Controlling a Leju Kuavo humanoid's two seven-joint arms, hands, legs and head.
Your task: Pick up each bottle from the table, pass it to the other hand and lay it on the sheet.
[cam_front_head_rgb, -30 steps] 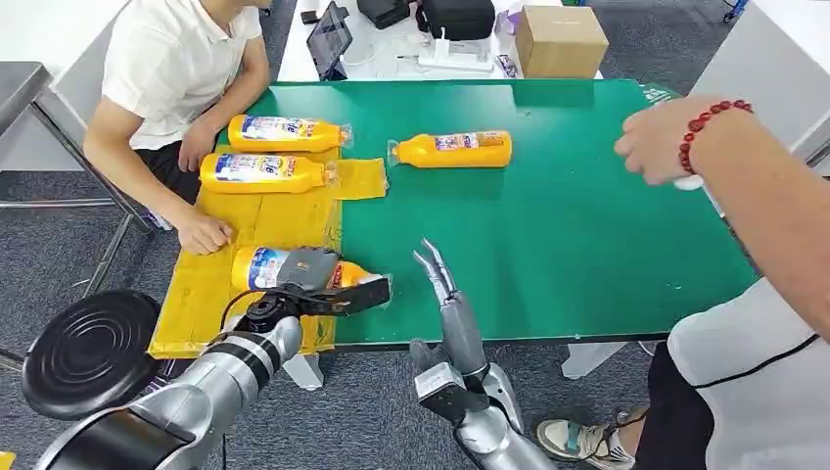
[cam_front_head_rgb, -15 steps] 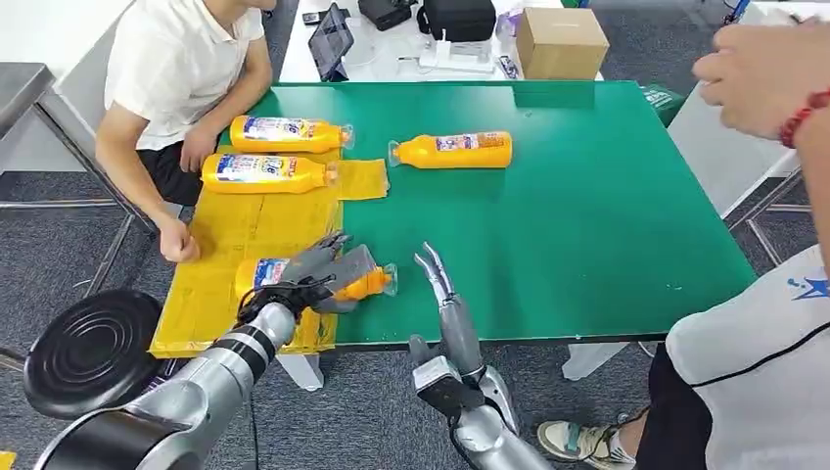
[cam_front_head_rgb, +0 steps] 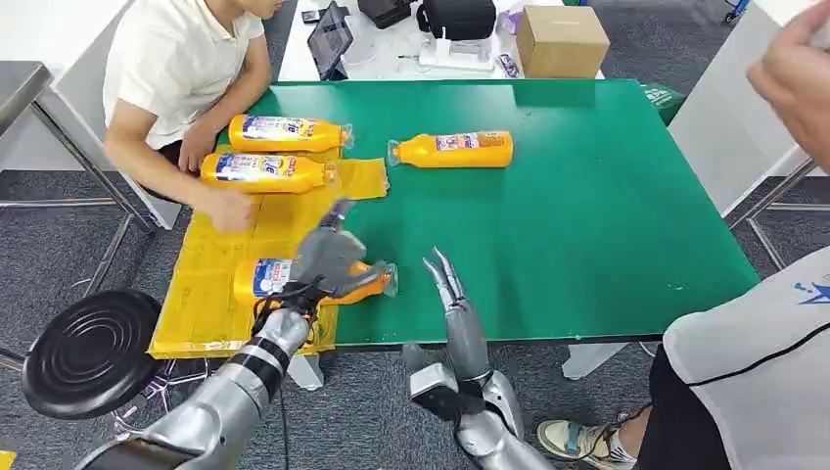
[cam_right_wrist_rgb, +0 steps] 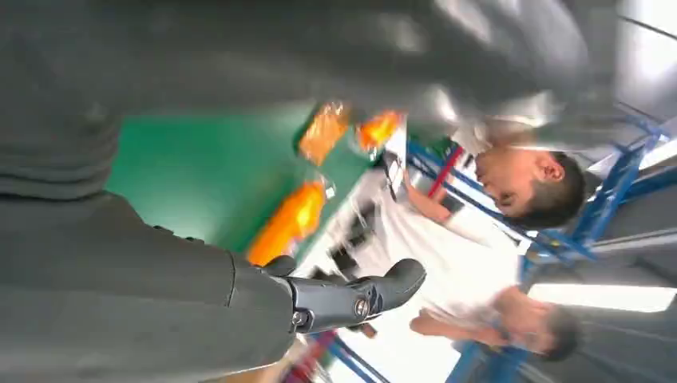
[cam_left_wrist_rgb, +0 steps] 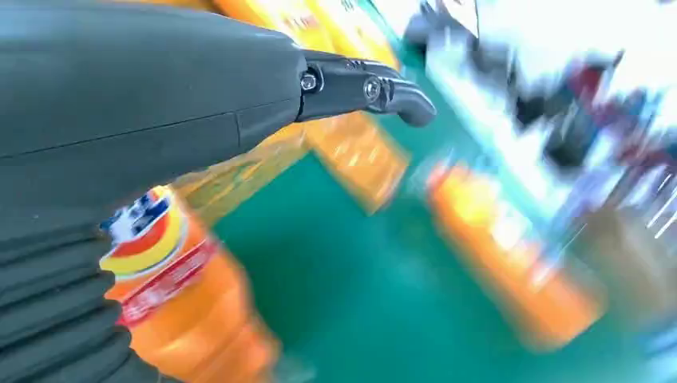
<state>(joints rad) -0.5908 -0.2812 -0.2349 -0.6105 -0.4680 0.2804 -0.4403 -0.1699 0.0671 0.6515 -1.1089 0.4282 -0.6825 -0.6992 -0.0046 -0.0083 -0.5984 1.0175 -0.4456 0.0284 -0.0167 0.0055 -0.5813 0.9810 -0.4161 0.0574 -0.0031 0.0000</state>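
left hand (cam_front_head_rgb: 328,257): fingers spread, just above a bottle (cam_front_head_rgb: 294,279) lying on the yellow sheet (cam_front_head_rgb: 206,304) at lower left, holding nothing | right hand (cam_front_head_rgb: 448,284): fingers apart, empty, low middle | another bottle (cam_front_head_rgb: 452,149) lies on the green table (cam_front_head_rgb: 587,196), upper middle

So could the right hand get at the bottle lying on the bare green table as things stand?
Probably yes. The right hand is open at the near edge, and the green table between it and that bottle is bare. The bottle lies well toward the far side, though, so it may be a long stretch.
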